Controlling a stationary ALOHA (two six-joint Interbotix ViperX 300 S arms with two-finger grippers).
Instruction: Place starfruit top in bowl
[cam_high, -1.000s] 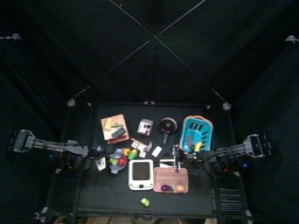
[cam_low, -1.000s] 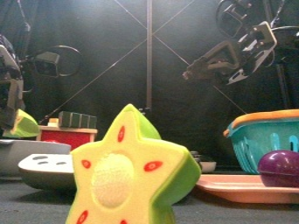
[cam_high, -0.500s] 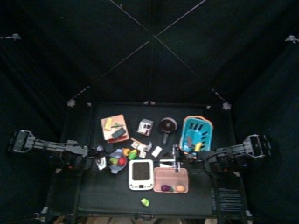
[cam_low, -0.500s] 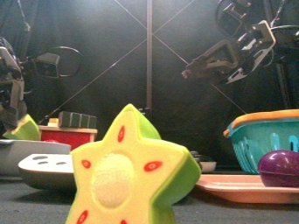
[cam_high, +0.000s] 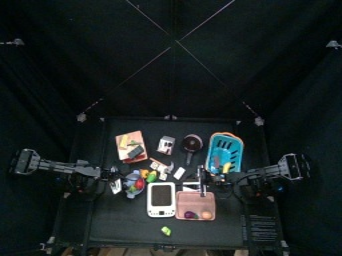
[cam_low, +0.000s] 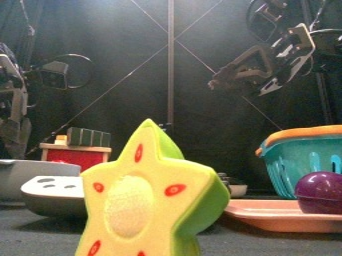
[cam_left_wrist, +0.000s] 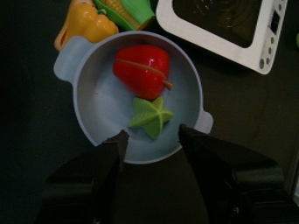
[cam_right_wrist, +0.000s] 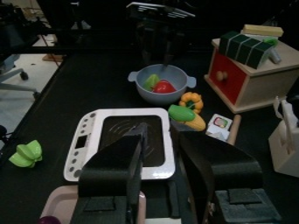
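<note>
The grey-blue bowl lies right under my left gripper. A green star-shaped starfruit top lies inside it beside a red fruit. The left jaws stand open and empty just above the bowl's rim. In the top view the bowl sits left of the middle, and in the front view at the left. My right gripper is open and empty near the pink tray's back edge. It hangs high at the right in the front view.
A big yellow-green starfruit piece stands at the table's front edge. A teal basket and a pink tray with a purple ball are at the right. A wooden box stands at the back left.
In the front view the green piece by the left gripper sank and is gone from sight. The right arm has not moved.
</note>
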